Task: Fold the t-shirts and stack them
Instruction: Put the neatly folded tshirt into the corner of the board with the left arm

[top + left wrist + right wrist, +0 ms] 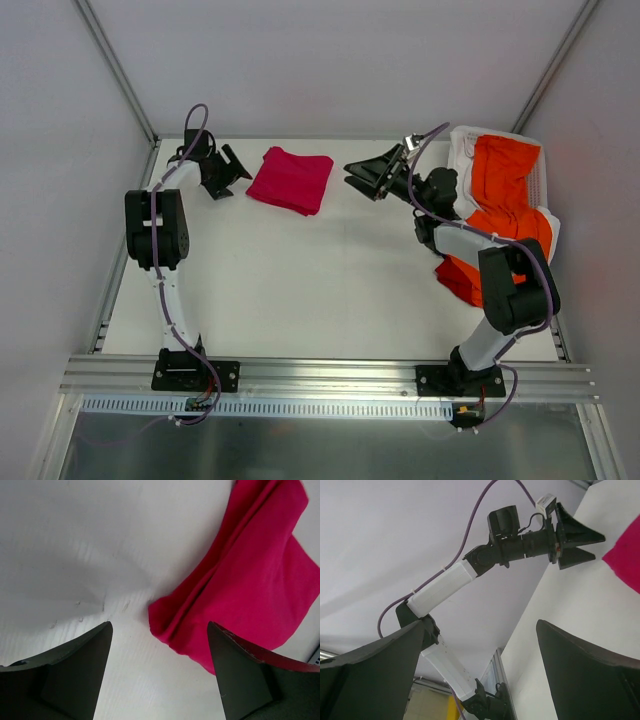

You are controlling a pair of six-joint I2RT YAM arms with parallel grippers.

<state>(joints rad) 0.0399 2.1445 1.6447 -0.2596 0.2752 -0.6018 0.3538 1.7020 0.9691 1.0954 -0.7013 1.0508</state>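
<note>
1. Reaching up the left side of the tabletop (pixel 300 290) toward its far-left corner, the left arm (pixel 155 225) is bent at the elbow. The left gripper (pixel 238 178) is turned right toward the crimson t-shirt (pixel 291 180), its jaws apart and holding nothing.
2. The right arm (pixel 500 285) rises from its base at the near edge, doubles back and stretches to the far middle. The right gripper (pixel 352 175) points left at the same shirt from the other side, jaws spread wide and empty.
3. The crimson t-shirt lies folded into a compact, roughly square bundle near the far edge, between the two grippers and touching neither. In the left wrist view its layered edge (pixel 250 580) sits just beyond the open left gripper (pixel 159 630).
4. At the far-right corner the orange t-shirt (pixel 500 185) lies crumpled in and over what looks like a white basket (pixel 462 150), with a part trailing toward the near edge.
5. The right arm covers part of the orange cloth, and whether the basket holds anything else cannot be told. Past the right gripper (pixel 481 625), the right wrist view shows mostly the left arm (pixel 445 587), with only a corner of the crimson shirt (pixel 627 560).
</note>
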